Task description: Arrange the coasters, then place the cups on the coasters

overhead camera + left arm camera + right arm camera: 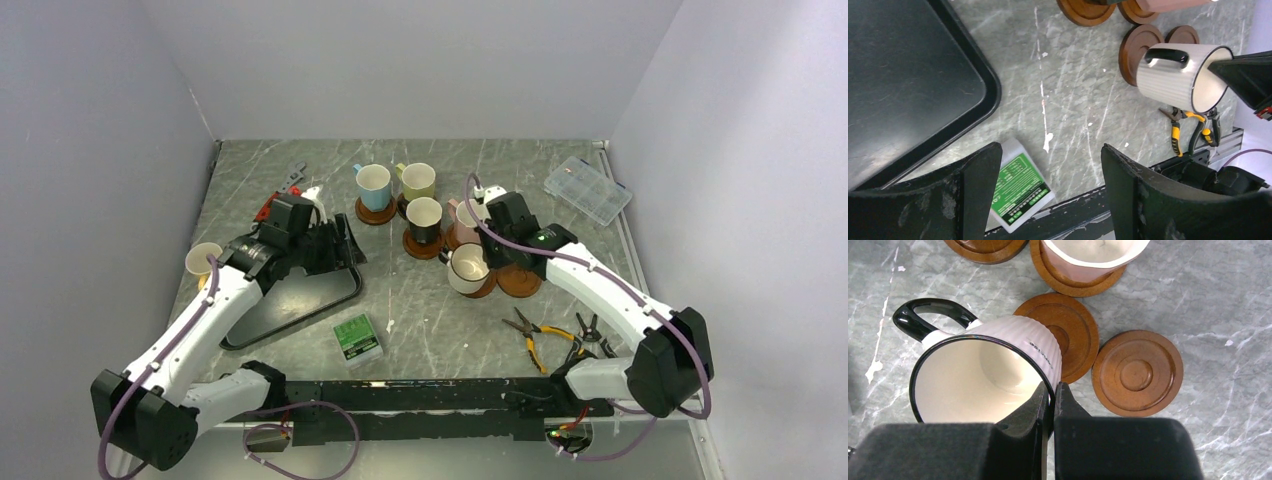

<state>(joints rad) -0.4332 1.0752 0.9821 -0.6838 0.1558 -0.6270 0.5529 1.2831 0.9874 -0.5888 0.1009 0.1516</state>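
Observation:
My right gripper (1053,390) is shut on the rim of the white ribbed cup (983,375), which hangs tilted over one coaster (1070,332). A bare coaster (1137,372) lies beside it. The pink cup (1088,260) stands on a coaster just behind. In the top view, the light blue cup (373,185), olive cup (417,180) and black cup (424,220) stand on coasters at the back. A yellow cup (203,258) sits far left by the left arm. My left gripper (1048,152) is open and empty, hovering beside the tray.
A black tray (300,300) lies front left, with a green-labelled box (357,337) next to it. Pliers (545,335) lie front right, a clear plastic case (588,190) back right, and a wrench (293,178) back left. Grey walls close in three sides.

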